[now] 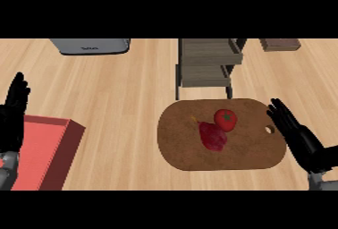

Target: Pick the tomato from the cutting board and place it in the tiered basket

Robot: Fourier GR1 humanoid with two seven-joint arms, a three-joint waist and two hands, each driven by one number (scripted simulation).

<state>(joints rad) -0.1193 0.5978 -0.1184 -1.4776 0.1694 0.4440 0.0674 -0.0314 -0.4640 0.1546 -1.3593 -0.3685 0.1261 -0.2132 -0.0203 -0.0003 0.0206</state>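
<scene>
One view only, from the robot's head, facing steeply down onto the desk (119, 98) from close above. The cutting board (244, 152) sits just right of centre. The tiered basket (208, 62), beyond the board, reaches the upper edge, so the view faces away from the robot.

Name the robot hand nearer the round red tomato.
Right. The right robot hand sits at the right edge of the brown wooden cutting board, right of the round red tomato; the left robot hand rests far left.

tomato (226, 118) on cutting board (186, 150); tiered basket (210, 57) just behind
</scene>
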